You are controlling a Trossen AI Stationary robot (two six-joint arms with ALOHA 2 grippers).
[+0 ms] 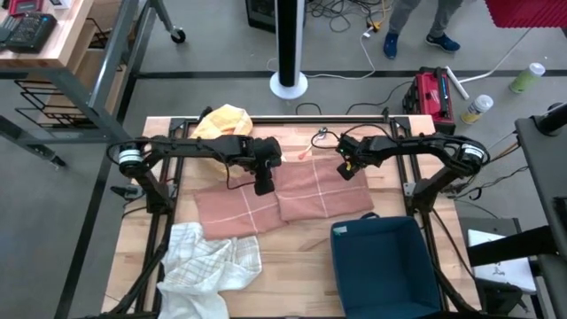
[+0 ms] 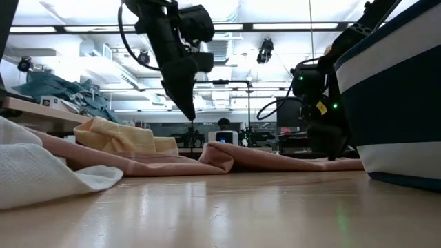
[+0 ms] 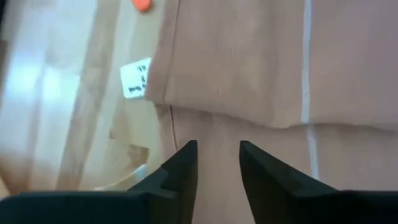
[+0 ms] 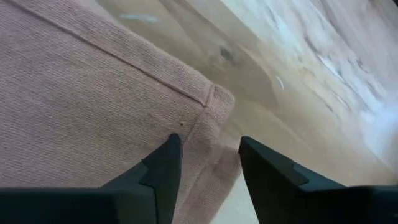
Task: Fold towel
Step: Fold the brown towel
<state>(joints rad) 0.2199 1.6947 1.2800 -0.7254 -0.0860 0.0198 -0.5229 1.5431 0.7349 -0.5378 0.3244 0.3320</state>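
**Pink towel spread mid-table, both grippers parted over its far edge**

The pink towel (image 1: 283,202) is laid flat at the table's middle, its long axis running left to right, with a ridge seen in the low view near its centre. The left gripper (image 1: 264,185) is held above the far edge at the middle, fingers slightly apart and empty. The right gripper (image 1: 347,170) is set low at the far right corner (image 4: 214,99), fingers parted astride it, nothing yet pinched. That corner is judged the nearer grasp. A yellow cloth (image 1: 223,121) lies beyond the far left, a white towel (image 1: 208,266) at the near left, and a blue bin (image 1: 383,264) at the near right, just short of the towel's near edge
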